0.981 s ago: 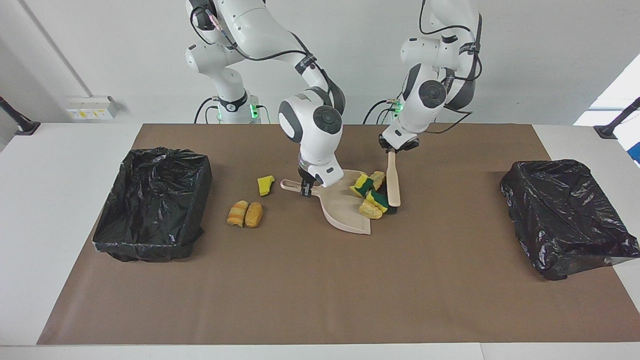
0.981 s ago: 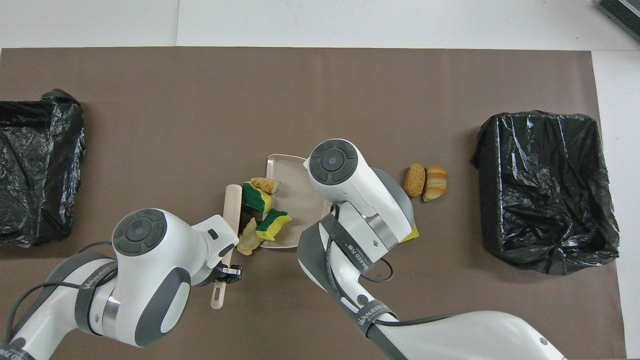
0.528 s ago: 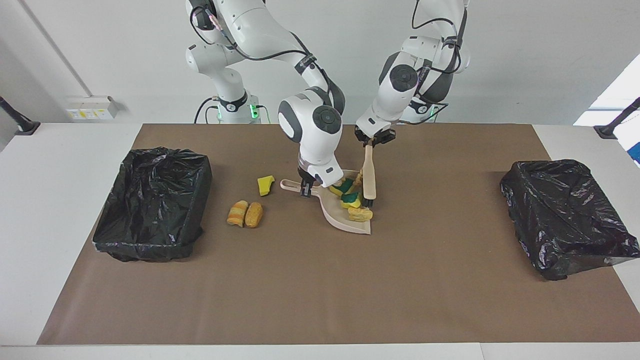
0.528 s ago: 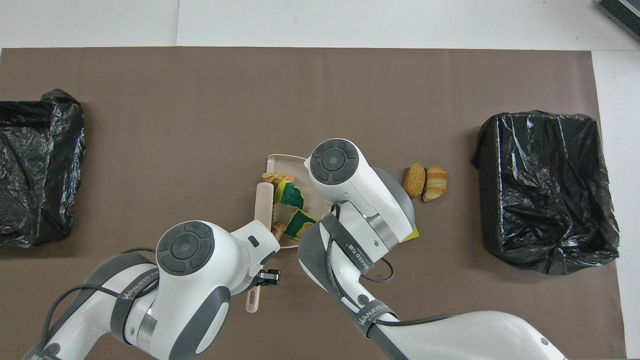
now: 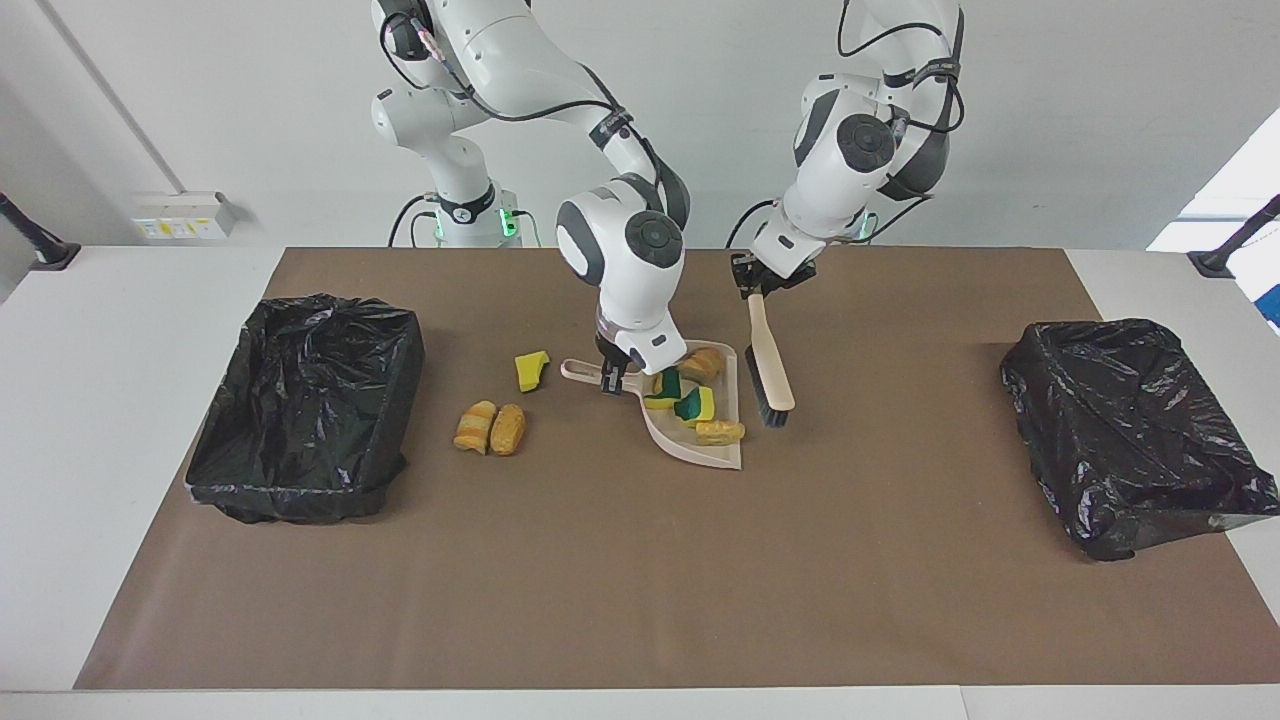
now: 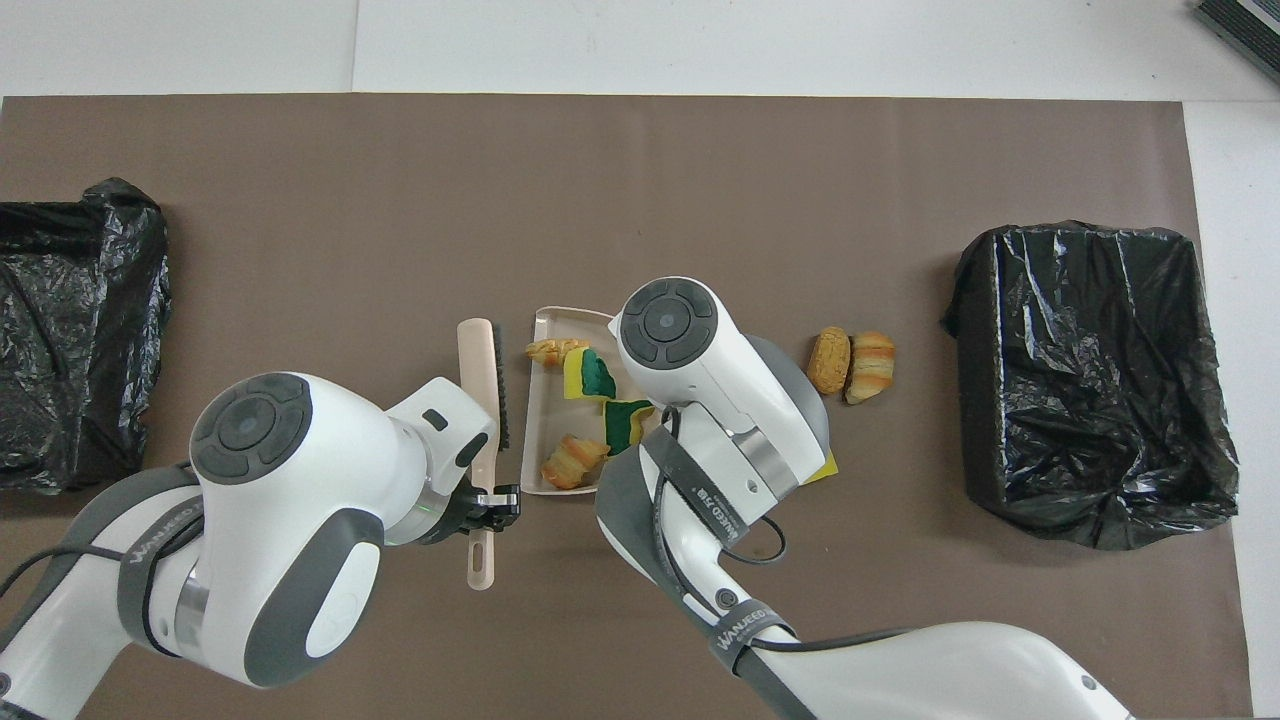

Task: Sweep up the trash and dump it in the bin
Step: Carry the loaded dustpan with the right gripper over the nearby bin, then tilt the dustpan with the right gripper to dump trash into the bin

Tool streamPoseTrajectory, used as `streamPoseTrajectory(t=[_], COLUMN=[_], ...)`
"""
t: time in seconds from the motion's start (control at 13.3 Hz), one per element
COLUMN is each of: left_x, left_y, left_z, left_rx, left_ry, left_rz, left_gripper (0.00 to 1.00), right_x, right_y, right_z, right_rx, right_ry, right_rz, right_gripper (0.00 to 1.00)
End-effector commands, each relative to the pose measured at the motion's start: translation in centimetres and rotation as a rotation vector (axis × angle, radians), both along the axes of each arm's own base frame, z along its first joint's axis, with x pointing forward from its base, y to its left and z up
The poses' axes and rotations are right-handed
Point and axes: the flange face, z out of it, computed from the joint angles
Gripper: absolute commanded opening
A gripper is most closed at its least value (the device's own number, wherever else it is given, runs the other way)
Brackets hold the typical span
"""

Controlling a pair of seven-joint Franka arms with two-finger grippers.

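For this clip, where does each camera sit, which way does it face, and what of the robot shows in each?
Facing view: high across the table, looking at the robots; both arms show from their bases down, right pincer on the dustpan handle, left pincer holding the brush.
Overhead view: above the robots' end, looking forward and steeply down; only the arms' forward links show, entering from the bottom.
Shared: dustpan with scraps, brush, both lined bins, mirrored by half a turn.
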Motion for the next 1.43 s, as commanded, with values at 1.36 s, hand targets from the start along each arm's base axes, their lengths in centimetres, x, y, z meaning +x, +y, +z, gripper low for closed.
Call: streamPoseTrajectory(t=[1.36], left_x=[-21.3], left_y=[-9.1], left_z=[-7.0], left_rx=[0.185], left_ry=[-0.026], left_rz=[-0.049], left_gripper=[0.0], right_x=[4.4], right_y=[-50.6], right_z=[16.9], right_rx=[0.101], right_ry=[-0.045], right_rz=[-0.25], right_gripper=[0.0])
